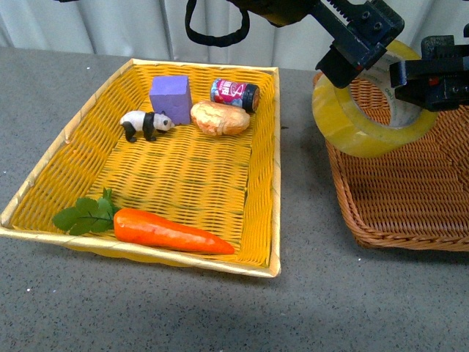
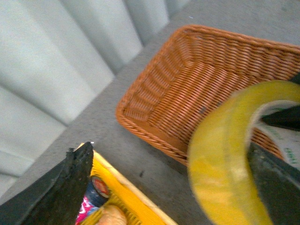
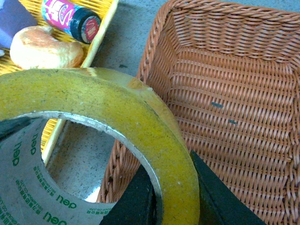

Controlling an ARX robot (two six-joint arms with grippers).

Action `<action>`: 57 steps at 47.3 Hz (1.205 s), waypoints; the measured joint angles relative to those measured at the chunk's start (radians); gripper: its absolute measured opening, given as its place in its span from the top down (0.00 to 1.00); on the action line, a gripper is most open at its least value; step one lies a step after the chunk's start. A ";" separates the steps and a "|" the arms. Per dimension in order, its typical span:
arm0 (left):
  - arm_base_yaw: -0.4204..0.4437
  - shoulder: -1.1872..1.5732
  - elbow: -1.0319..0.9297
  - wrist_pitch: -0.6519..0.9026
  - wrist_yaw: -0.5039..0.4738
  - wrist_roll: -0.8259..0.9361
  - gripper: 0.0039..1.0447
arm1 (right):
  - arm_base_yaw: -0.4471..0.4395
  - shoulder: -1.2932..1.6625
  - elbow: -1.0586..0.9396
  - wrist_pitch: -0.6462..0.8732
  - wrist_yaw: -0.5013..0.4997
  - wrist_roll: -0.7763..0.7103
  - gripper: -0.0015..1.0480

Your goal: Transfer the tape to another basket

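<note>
The tape (image 1: 352,128), a yellow roll with a white printed core, hangs in the air above the near left rim of the brown wicker basket (image 1: 381,238). My right gripper (image 1: 399,77) reaches in from the right and is shut on the tape's wall, one finger inside the core. In the right wrist view its black fingers (image 3: 215,197) clamp the tape (image 3: 93,93) over the basket (image 3: 234,93). My left gripper (image 1: 350,59) comes down from above, open, with one finger against the roll. The left wrist view shows the tape (image 2: 220,159) between its spread jaws, above the basket (image 2: 187,84).
A bright yellow basket (image 1: 275,183) stands to the left, holding a carrot (image 1: 168,231), a toy panda (image 1: 145,123), a purple block (image 1: 170,97), a bread roll (image 1: 220,117) and a small can (image 1: 234,93). A black cable loop (image 1: 212,33) hangs at the top.
</note>
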 joint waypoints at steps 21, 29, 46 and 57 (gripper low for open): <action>0.178 -0.059 -0.090 0.220 -0.343 -0.379 0.06 | -0.121 0.182 0.066 -0.002 0.109 -0.042 0.85; 0.246 -0.128 -0.209 0.244 -0.423 -0.478 0.06 | -0.151 0.270 0.126 -0.008 0.114 -0.057 0.85; 0.274 -0.183 -0.283 0.222 -0.523 -0.615 0.06 | -0.161 0.275 0.122 0.007 0.110 -0.077 0.51; 0.289 -0.295 -0.391 0.225 -0.688 -0.690 0.06 | -0.172 0.029 0.009 0.116 0.121 -0.085 0.07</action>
